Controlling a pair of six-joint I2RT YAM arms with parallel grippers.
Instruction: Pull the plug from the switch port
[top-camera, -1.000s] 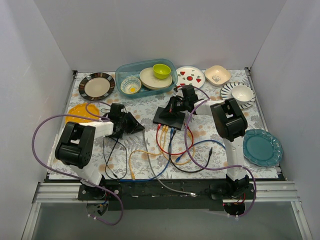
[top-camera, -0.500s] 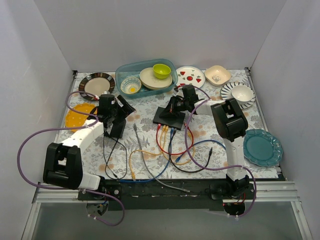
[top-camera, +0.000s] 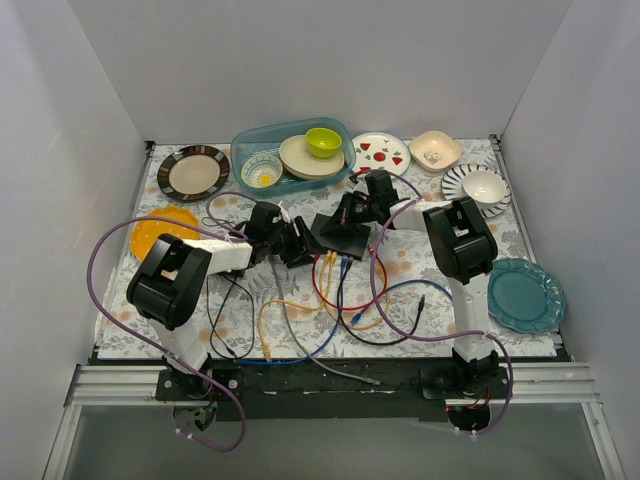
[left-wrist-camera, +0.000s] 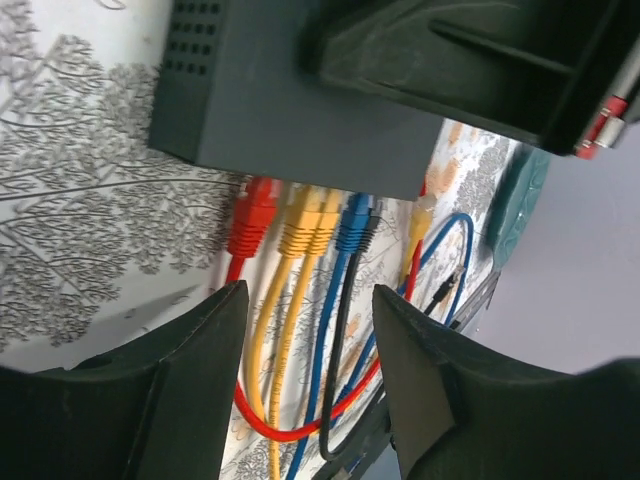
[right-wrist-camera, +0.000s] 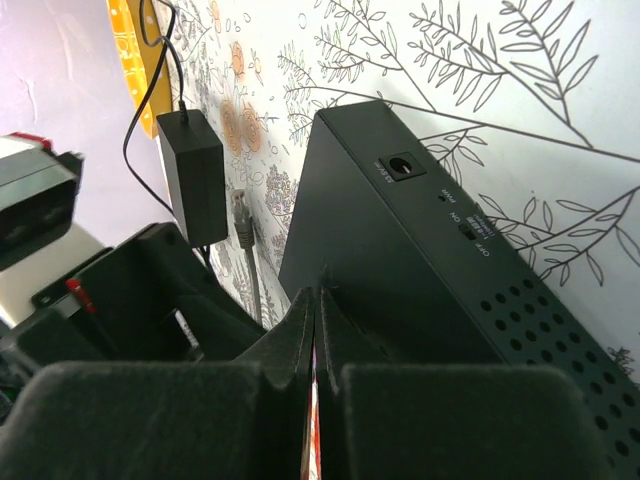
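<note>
The switch (top-camera: 340, 236) is a flat black box in the middle of the table; it also shows in the left wrist view (left-wrist-camera: 290, 110) and the right wrist view (right-wrist-camera: 420, 260). A red plug (left-wrist-camera: 252, 215), two yellow plugs (left-wrist-camera: 310, 220) and a blue plug (left-wrist-camera: 352, 222) sit in its sockets, with a black cable beside the blue one. My left gripper (left-wrist-camera: 310, 320) is open just in front of these plugs, holding nothing; it also shows from above (top-camera: 298, 248). My right gripper (right-wrist-camera: 318, 292) is shut, its tips resting on the switch's top (top-camera: 353, 214).
A black adapter block (right-wrist-camera: 192, 185) and a loose grey plug (right-wrist-camera: 243, 215) lie left of the switch. Coloured cables (top-camera: 335, 295) loop across the near table. A blue tub (top-camera: 290, 155) of dishes, plates and bowls line the back; a teal plate (top-camera: 524, 293) lies at right.
My left arm has swung from the table's left side to the right, up to the switch's socket edge. The right arm and the switch have not moved.
</note>
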